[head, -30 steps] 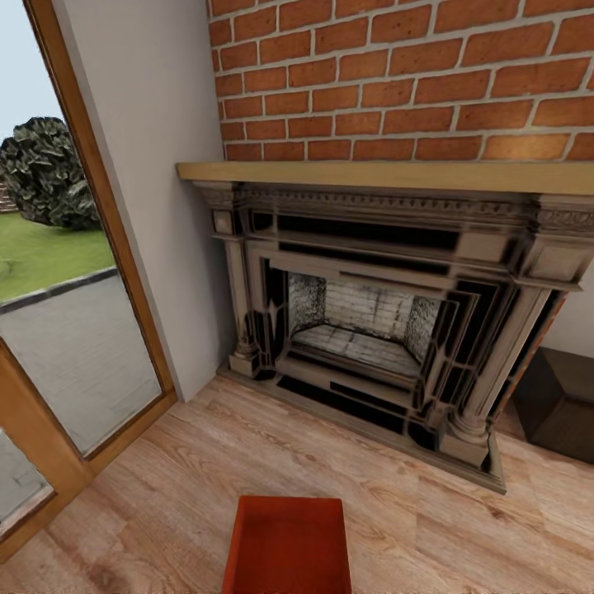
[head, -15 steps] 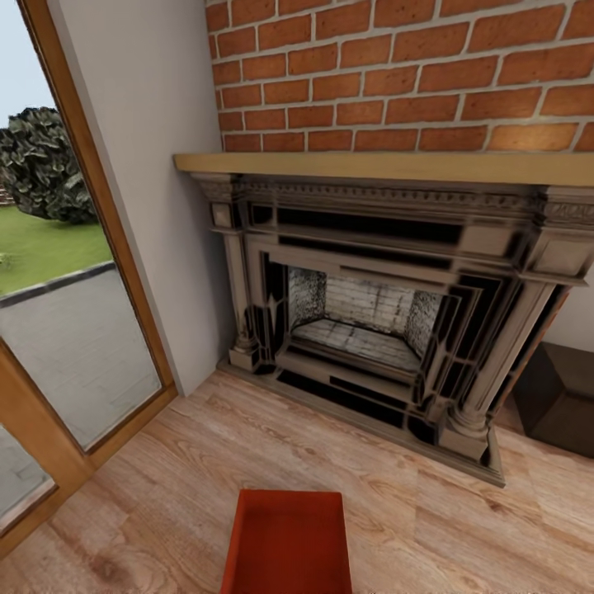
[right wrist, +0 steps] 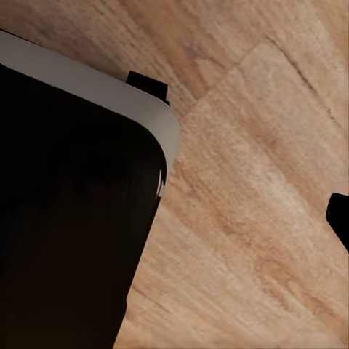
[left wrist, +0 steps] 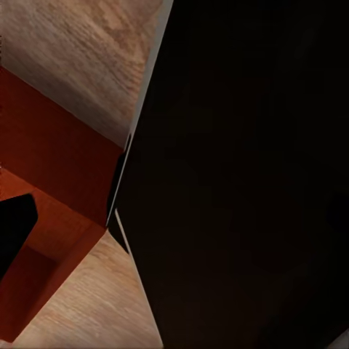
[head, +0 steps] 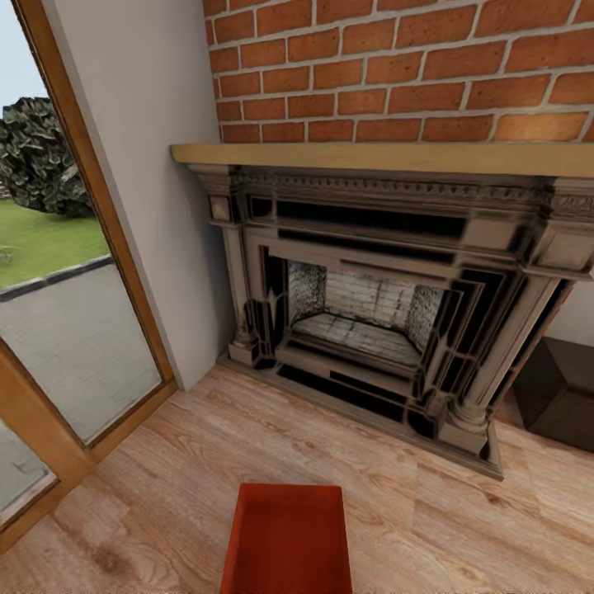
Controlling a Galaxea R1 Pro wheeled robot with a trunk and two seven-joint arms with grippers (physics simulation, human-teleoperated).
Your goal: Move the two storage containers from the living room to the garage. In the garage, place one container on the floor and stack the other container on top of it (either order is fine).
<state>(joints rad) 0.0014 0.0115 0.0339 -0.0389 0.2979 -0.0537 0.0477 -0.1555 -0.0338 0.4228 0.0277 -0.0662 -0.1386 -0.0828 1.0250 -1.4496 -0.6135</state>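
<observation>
Left gripper's fingers are hidden from me, so I cannot tell their state; its camera sees a red box (left wrist: 51, 218) just beside a dark body. The right camera sees no red box, just a dark body and wood floor. From the head, that box (head: 287, 540) sits on wood floor (head: 429, 520) before the fireplace (head: 371, 305).

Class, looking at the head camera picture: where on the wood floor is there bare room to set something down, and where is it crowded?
Free: planks between the storage container and fireplace, and between the container and the window frame. Crowded: the right corner, where a dark box sits beside the fireplace.
</observation>
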